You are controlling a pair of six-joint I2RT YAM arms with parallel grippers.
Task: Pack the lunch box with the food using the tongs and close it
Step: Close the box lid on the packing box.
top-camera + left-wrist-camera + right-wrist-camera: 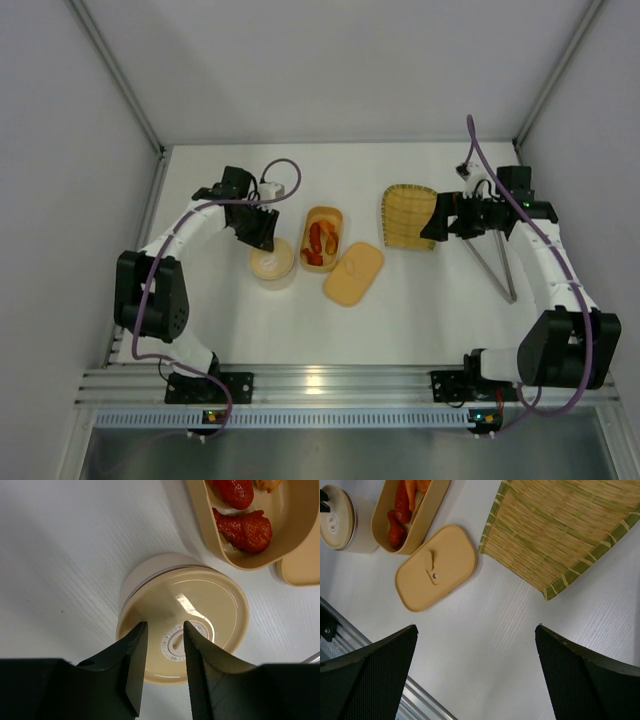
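Observation:
The pale-orange lunch box (341,235) stands open mid-table with red and orange food (318,240) inside; two red chunks of food (245,530) show in the left wrist view. Its flat lid (354,273) lies on the table just right of it. The small round tin (272,266) with its tan lid (200,610) on stands left of the box. My left gripper (165,625) hovers over that lid, jaws partly open with nothing between them. The silver tongs (497,265) lie on the table at the right. My right gripper (475,627) hangs wide open and empty over bare table near the tray.
A square yellow woven tray (408,215) lies right of the box, with the right gripper (432,222) at its right edge. An aluminium rail (425,705) runs along the near table edge. White walls close in the back and sides.

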